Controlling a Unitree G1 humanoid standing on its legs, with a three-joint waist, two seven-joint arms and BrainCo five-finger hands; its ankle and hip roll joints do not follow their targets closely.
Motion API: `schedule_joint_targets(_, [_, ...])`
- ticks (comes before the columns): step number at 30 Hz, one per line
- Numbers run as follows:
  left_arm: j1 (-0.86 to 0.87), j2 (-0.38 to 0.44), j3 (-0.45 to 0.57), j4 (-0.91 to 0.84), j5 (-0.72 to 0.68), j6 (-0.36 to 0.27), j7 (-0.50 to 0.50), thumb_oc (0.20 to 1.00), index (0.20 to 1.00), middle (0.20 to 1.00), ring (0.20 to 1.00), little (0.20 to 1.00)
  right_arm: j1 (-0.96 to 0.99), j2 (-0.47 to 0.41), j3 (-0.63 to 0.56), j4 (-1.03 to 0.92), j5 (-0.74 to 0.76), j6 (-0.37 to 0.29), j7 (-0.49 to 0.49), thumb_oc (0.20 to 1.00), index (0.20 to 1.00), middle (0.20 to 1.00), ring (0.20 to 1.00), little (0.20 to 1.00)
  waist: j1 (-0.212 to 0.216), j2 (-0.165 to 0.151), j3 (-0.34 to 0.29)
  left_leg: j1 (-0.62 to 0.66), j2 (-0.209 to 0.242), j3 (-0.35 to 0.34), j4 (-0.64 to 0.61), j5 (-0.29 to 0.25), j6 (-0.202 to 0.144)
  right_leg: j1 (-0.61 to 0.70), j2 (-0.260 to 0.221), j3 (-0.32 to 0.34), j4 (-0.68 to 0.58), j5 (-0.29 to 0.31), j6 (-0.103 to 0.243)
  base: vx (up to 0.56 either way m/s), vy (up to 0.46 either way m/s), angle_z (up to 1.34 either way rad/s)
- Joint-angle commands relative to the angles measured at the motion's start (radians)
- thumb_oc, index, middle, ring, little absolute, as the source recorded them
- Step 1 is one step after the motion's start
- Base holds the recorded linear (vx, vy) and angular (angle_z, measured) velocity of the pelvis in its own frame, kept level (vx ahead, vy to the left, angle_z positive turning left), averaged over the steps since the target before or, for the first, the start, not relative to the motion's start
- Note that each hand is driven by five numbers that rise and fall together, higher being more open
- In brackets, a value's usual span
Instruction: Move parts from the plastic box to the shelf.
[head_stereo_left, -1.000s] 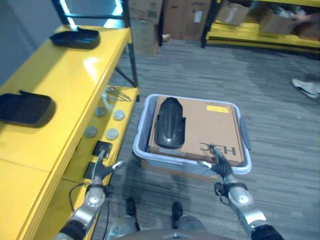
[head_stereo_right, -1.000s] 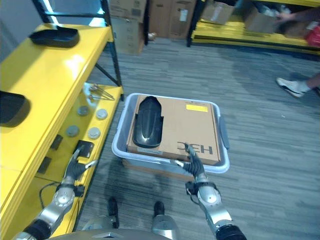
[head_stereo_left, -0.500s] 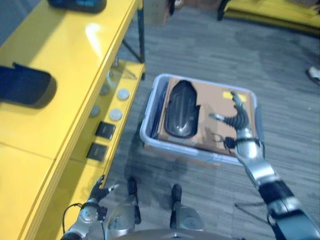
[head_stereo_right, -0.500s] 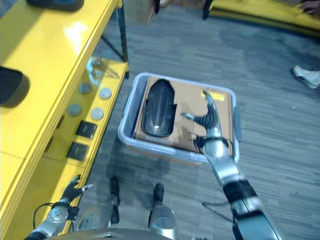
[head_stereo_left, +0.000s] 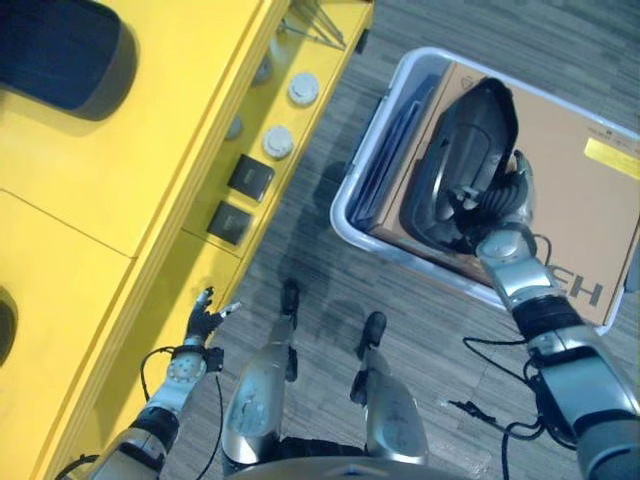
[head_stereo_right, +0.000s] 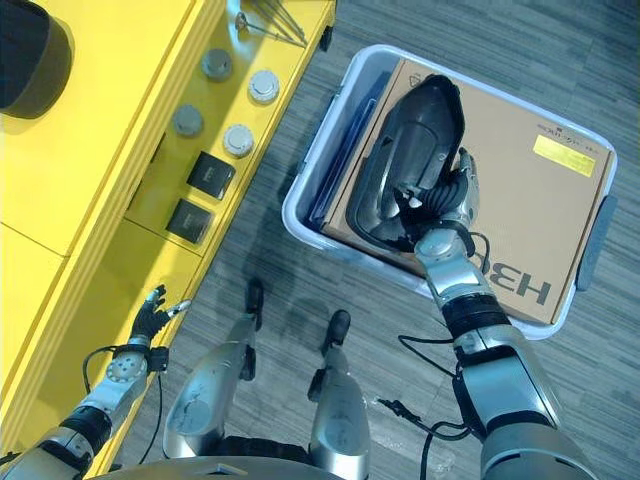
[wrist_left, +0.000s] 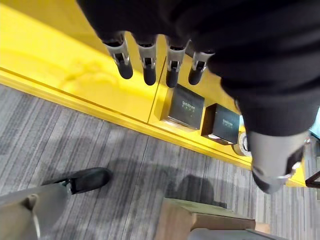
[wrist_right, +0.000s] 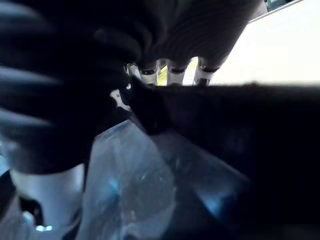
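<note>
- The plastic box (head_stereo_right: 310, 205) sits on the grey floor (head_stereo_right: 300, 290) at about 1 o'clock from the robot, its short side running just beside the yellow shelf (head_stereo_right: 100, 130); a narrow strip of bare floor separates the two.
- A brown cardboard carton (head_stereo_right: 520, 190) fills most of the box, and a flat dark sheet is wedged upright between the carton and the box wall nearest the shelf.
- The black part (head_stereo_right: 410, 160), long and rounded, lies on top of the carton along its shelf-side edge.
- The lower shelf level carries round metal discs (head_stereo_right: 238, 138) and two small black boxes (head_stereo_right: 210, 175), with open yellow surface on the robot's side of them; another black part (head_stereo_left: 60, 55) rests on the upper level at 10 o'clock.
- The right hand (head_stereo_right: 448, 205) reaches forward from the lower right with the arm stretched out over the box rim, and its fingers (wrist_right: 170, 70) are spread open around the edge of the black part, not yet clasping it; the wrist view shows the dark tips reaching past the part's rim.
- The left hand (head_stereo_right: 150, 315) hangs low at 8 o'clock beside the shelf's front edge, fingers (wrist_left: 147, 62) straight and relaxed, holding nothing.
</note>
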Motion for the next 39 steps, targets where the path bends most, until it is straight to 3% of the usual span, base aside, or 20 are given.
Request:
schedule_joint_targets(1, [0.016, -0.002, -0.019, 0.030, -0.015, -0.019, 0.012, 1.000, 1.000, 1.000, 1.000, 1.000, -0.014, -0.048, 0.087, 0.084, 0.012, 0.072, 0.140, 1.000, 1.000, 1.000, 1.000, 1.000, -0.009, -0.014, -0.035, 0.032, 0.017, -0.049, 0.065, -0.210, -0.041, -0.036, -0.029, 0.007, 0.031, -0.101, -0.017, 0.00, 0.000, 0.00])
schedule_joint_targets(2, [0.016, 0.001, -0.018, 0.030, -0.021, -0.017, 0.007, 1.000, 1.000, 1.000, 1.000, 1.000, -0.020, -0.043, 0.106, 0.129, 0.005, 0.093, 0.193, 0.200, 0.200, 0.200, 0.200, 0.200, -0.005, -0.011, -0.036, 0.035, 0.016, -0.050, 0.061, -0.209, -0.042, -0.036, -0.031, 0.004, 0.031, -0.101, -0.018, 0.00, 0.000, 0.00])
schedule_joint_targets(6, [0.019, 0.006, -0.031, 0.033, -0.002, -0.017, -0.017, 1.000, 1.000, 1.000, 1.000, 1.000, -0.042, -0.019, 0.164, 0.351, 0.042, 0.070, 0.240, 0.200, 0.200, 0.200, 0.200, 0.200, 0.022, -0.003, -0.053, 0.052, 0.019, -0.056, 0.046, -0.203, -0.047, -0.021, -0.041, -0.025, 0.027, -0.099, -0.018, 0.00, -0.026, 0.09])
schedule_joint_targets(11, [0.037, 0.004, -0.035, 0.023, -0.048, -0.030, -0.052, 1.000, 1.000, 1.000, 1.000, 1.000, -0.009, 0.012, 0.111, 0.487, 0.102, 0.134, 0.238, 0.200, 0.200, 0.200, 0.200, 0.200, 0.035, -0.003, -0.094, 0.089, 0.023, -0.055, 0.029, -0.204, -0.049, 0.008, -0.046, -0.046, 0.023, -0.096, -0.014, 0.02, -0.038, 0.17])
schedule_joint_targets(15, [0.036, 0.018, -0.041, -0.057, -0.054, -0.032, -0.085, 1.000, 1.000, 1.000, 1.000, 1.000, 0.064, 0.020, 0.058, 0.541, 0.092, 0.094, 0.219, 0.200, 0.200, 0.200, 0.200, 0.200, 0.032, -0.011, -0.127, 0.126, 0.031, -0.048, 0.014, -0.204, -0.049, 0.040, -0.045, -0.052, 0.014, -0.092, -0.010, 0.03, -0.056, 0.10])
schedule_joint_targets(19, [0.035, 0.058, -0.052, -0.193, -0.062, -0.007, -0.092, 1.000, 1.000, 1.000, 1.000, 1.000, 0.143, 0.013, 0.018, 0.522, 0.093, 0.045, 0.261, 0.200, 0.200, 0.200, 0.200, 0.200, 0.023, -0.020, -0.162, 0.155, 0.035, -0.040, 0.000, -0.205, -0.052, 0.069, -0.043, -0.057, 0.003, -0.087, -0.001, 0.04, -0.081, 0.05])
schedule_joint_targets(20, [0.032, 0.088, -0.048, -0.283, -0.068, 0.041, -0.102, 1.000, 1.000, 1.000, 1.000, 1.000, 0.207, 0.016, 0.002, 0.511, 0.086, -0.011, 0.266, 0.200, 0.200, 0.200, 0.200, 0.200, 0.018, -0.026, -0.188, 0.175, 0.039, -0.034, -0.005, -0.205, -0.054, 0.089, -0.044, -0.061, 0.003, -0.087, 0.003, 0.06, -0.095, 0.03])
schedule_joint_targets(23, [0.023, 0.112, -0.051, -0.353, -0.074, 0.083, -0.117, 1.000, 1.000, 1.000, 1.000, 1.000, 0.255, 0.012, -0.017, 0.498, 0.074, -0.087, 0.242, 0.200, 0.200, 0.200, 0.200, 0.200, 0.012, -0.033, -0.213, 0.193, 0.044, -0.028, -0.005, -0.207, -0.054, 0.111, -0.044, -0.064, 0.002, -0.088, 0.005, 0.05, -0.093, -0.06])
schedule_joint_targets(26, [0.002, 0.132, -0.053, -0.439, -0.090, 0.134, -0.142, 1.000, 1.000, 1.000, 1.000, 1.000, 0.307, -0.002, -0.035, 0.415, 0.012, -0.171, 0.154, 0.200, 0.200, 0.200, 0.200, 0.200, -0.007, -0.037, -0.253, 0.222, 0.048, -0.013, -0.005, -0.214, -0.055, 0.141, -0.040, -0.061, -0.003, -0.093, 0.006, 0.04, -0.065, -0.06])
schedule_joint_targets(34, [-0.033, 0.125, -0.037, -0.574, -0.143, 0.258, -0.194, 1.000, 1.000, 1.000, 1.000, 1.000, 0.388, -0.063, -0.040, 0.029, -0.267, -0.179, 0.006, 0.200, 0.200, 0.200, 0.200, 0.200, -0.059, -0.053, -0.337, 0.280, 0.061, 0.033, -0.005, -0.230, -0.056, 0.187, -0.025, -0.030, -0.005, -0.107, 0.008, 0.02, -0.025, -0.21])
schedule_joint_targets(39, [-0.115, 0.101, -0.063, -0.677, -0.232, 0.438, -0.288, 1.000, 1.000, 1.000, 1.000, 1.000, 0.330, -0.178, -0.046, -0.338, -0.534, -0.185, -0.023, 0.200, 0.200, 0.200, 0.200, 0.200, -0.101, -0.074, -0.390, 0.310, 0.068, 0.065, -0.005, -0.243, -0.053, 0.209, -0.013, -0.007, -0.005, -0.120, 0.017, -0.04, -0.013, -0.17])
